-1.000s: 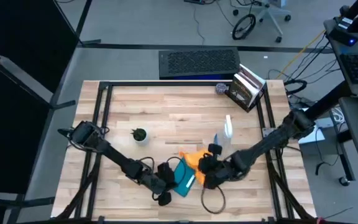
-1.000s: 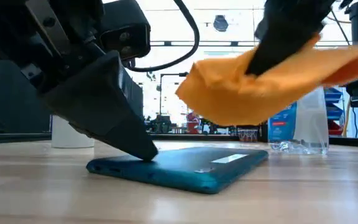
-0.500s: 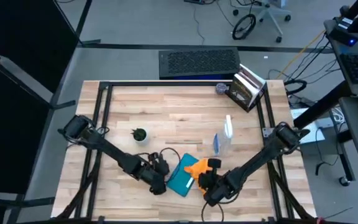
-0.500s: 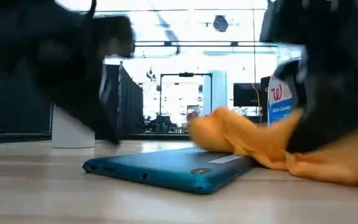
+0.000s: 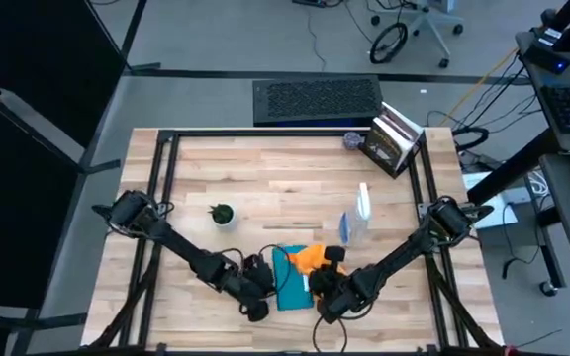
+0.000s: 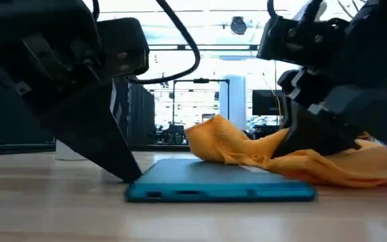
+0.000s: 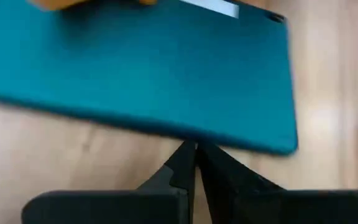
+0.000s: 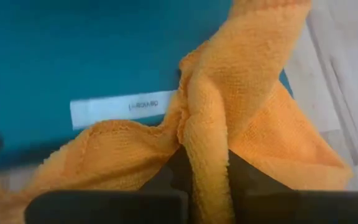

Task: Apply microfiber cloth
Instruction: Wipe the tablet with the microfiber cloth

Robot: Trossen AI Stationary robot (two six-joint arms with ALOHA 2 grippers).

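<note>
On tablet [image 6: 220, 181]: tool-pinched microfiber cloth [image 6: 261, 153]

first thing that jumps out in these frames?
The orange cloth bunched on the teal tablet at the table's near edge, pinched by the right gripper. The left gripper, shut, sits at the tablet's left edge. Behind them stands a clear spray bottle.

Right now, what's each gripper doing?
Left gripper: shut, empty, tips at the teal tablet's edge.
Right gripper: shut on the microfiber cloth, over the tablet.
</note>
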